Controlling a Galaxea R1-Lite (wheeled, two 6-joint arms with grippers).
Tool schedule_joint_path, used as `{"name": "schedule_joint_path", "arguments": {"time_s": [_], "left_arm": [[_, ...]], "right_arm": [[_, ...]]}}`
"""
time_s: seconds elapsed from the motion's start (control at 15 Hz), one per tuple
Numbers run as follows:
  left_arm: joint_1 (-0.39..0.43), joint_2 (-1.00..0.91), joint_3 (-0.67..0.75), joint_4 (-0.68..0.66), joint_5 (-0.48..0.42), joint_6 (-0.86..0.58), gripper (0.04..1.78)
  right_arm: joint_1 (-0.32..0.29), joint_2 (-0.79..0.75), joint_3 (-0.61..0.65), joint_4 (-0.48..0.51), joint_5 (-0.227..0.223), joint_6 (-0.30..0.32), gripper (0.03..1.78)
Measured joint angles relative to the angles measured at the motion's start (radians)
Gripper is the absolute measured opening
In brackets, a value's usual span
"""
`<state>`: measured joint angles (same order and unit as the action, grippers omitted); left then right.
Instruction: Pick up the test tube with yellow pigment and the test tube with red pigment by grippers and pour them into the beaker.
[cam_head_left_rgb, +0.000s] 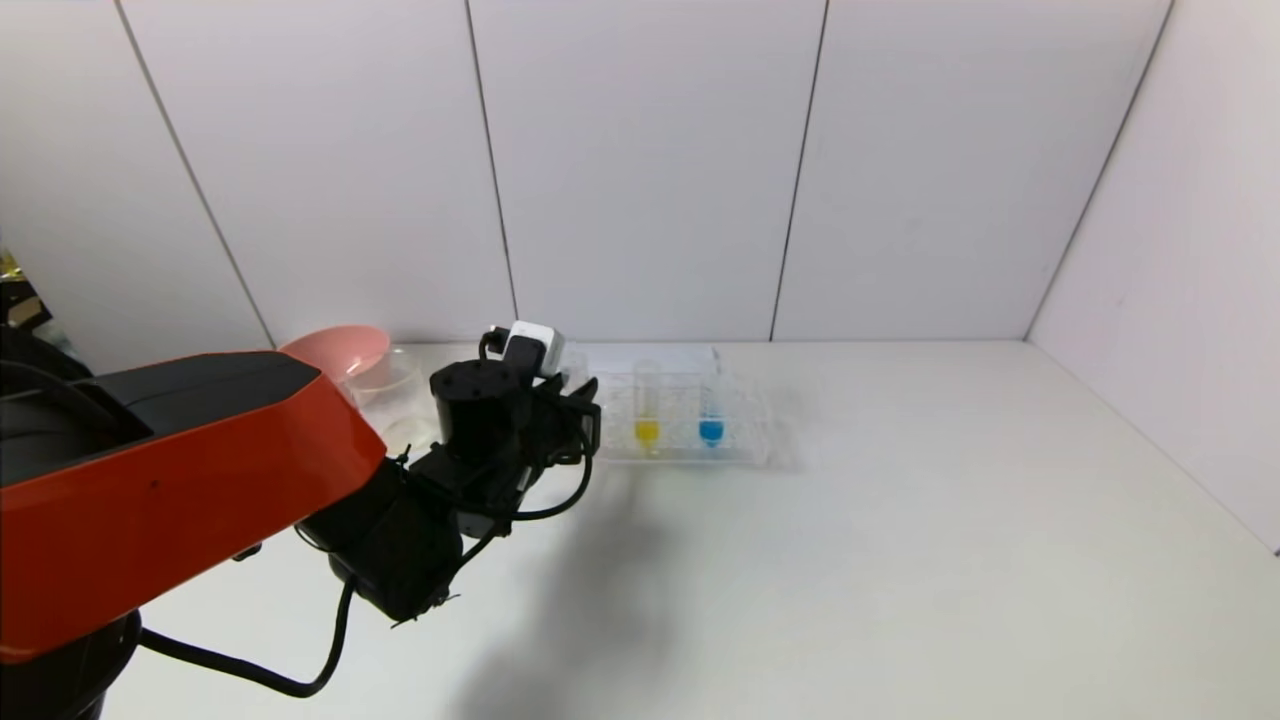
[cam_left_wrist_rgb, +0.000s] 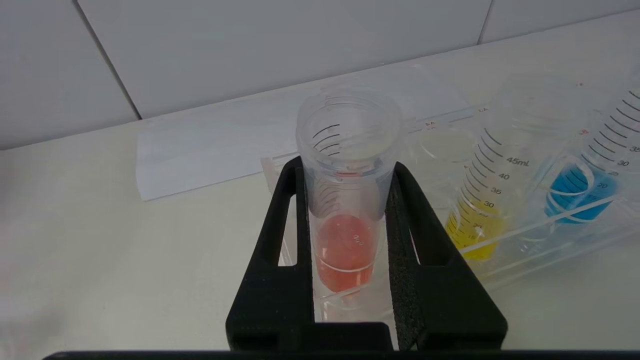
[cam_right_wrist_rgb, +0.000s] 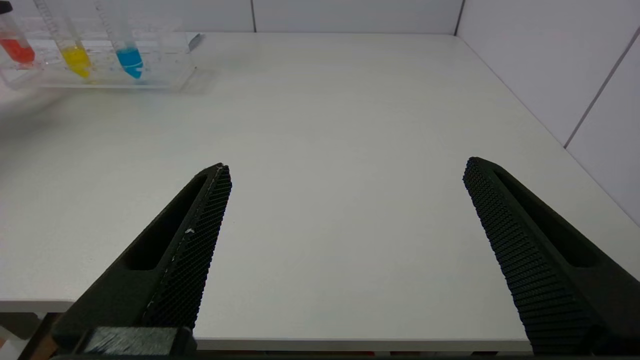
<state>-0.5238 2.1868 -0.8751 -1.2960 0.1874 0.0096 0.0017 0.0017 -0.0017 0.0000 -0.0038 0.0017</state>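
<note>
The test tube with red pigment stands in the left end of the clear rack. My left gripper is shut on its upper part, one finger on each side. In the head view that gripper hides the red tube. The test tube with yellow pigment stands upright in the rack, just right of the gripper, also seen as the yellow tube. The beaker sits left of the gripper. My right gripper hangs open and empty over the table's near edge.
A blue-liquid tube stands right of the yellow one. A pink bowl sits behind the beaker. A white sheet lies behind the rack. Walls close the table at the back and right.
</note>
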Motion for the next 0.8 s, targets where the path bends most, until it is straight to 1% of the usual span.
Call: {"name": "schedule_joint_path", "arguments": {"time_s": [0.67,0.8], "left_arm": [[-0.007,-0.065,0.007,0.001,0.004,0.029,0.44],[-0.006,-0.086,0.001,0.007,0.005,0.057,0.44]], "right_arm": [[0.0,0.0,0.0,0.0,0.0,0.0,1.7],[0.0,0.0,0.0,0.0,0.0,0.0,1.7]]}}
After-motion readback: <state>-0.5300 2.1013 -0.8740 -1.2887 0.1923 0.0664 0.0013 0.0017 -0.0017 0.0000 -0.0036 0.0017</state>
